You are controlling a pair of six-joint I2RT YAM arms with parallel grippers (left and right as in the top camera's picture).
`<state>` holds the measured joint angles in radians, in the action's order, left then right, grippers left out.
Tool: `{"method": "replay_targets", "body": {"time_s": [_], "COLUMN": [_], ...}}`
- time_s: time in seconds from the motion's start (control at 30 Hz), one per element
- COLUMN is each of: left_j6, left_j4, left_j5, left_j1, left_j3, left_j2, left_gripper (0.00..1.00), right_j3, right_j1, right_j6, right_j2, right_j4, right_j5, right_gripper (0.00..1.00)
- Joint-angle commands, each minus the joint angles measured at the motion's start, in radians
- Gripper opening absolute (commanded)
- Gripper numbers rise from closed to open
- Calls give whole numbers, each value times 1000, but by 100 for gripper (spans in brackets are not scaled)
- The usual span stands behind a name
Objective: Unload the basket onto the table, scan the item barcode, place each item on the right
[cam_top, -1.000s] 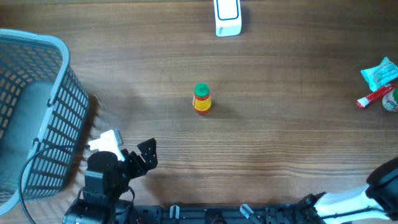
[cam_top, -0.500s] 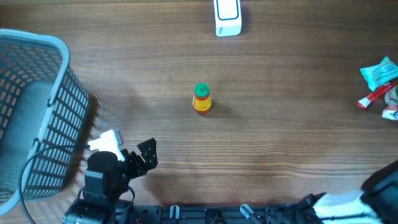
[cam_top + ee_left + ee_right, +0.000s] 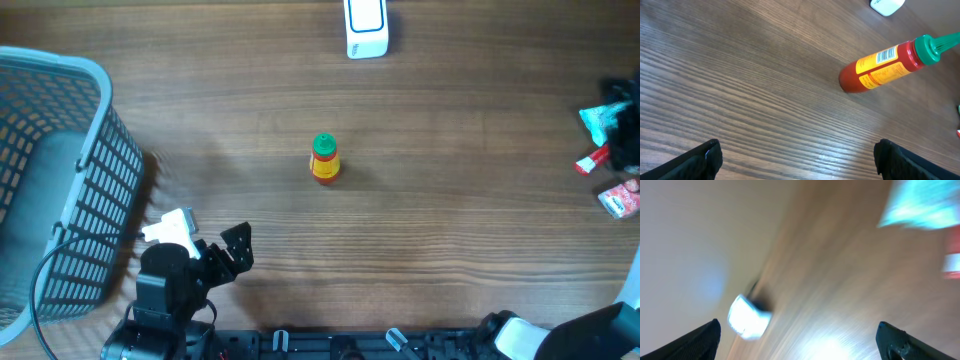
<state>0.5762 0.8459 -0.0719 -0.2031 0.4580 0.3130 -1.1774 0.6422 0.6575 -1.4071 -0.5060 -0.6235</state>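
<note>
Our left gripper (image 3: 797, 150) hangs low over the table (image 3: 450, 230), its jaws wide apart with nothing between them. The sauce bottle (image 3: 885, 70) stands upright on the wood ahead of those jaws, well apart from them and off toward the right-hand finger. Its barcode, on the yellow label up near the red neck, faces the left wrist camera. Farther out past the bottle, in much the same direction, lies the white scanner (image 3: 366, 28). The basket (image 3: 60, 180) sits just beside the left jaws on their outer side.

Our right gripper (image 3: 799, 330) also has its jaws spread and empty, though its wrist view is badly blurred. Ahead of those jaws we make out a teal packet (image 3: 598, 118) and a red tube (image 3: 588, 162). Off toward the left-hand finger is the pale smear of the scanner. A small red packet (image 3: 620, 198) lies near the tube.
</note>
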Motion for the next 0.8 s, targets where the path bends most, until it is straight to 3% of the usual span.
{"method": "replay_targets", "body": {"time_s": [0.0, 0.1, 0.17, 0.3, 0.43, 0.53, 0.77], "left_j6": [-23, -23, -23, -23, -23, -23, -23], "left_j4": [-3, -3, -3, -3, -3, -3, -3], "left_j5": [14, 14, 14, 14, 14, 14, 14], "left_j1": [-5, -5, -5, -5, -5, -5, -5], "left_j3": [13, 13, 13, 13, 13, 13, 13], "left_j2": [-6, -6, -6, -6, -6, -6, -6], "left_gripper": [100, 100, 100, 99, 100, 100, 100], "right_j3": [-12, -12, -12, -12, 2, 2, 2], "right_j1": [-235, -539, -811, -1062, -1215, -1274, -1355], "right_j6": [-103, -240, -286, -290, -480, -491, -498], "right_j2": [7, 7, 6, 6, -12, -67, -246], "right_j4": [23, 22, 24, 46, 103, 112, 228], "right_j5": [-330, -158, 189, 392, 451, 630, 617], "right_gripper": [100, 100, 100, 100, 99, 100, 100]}}
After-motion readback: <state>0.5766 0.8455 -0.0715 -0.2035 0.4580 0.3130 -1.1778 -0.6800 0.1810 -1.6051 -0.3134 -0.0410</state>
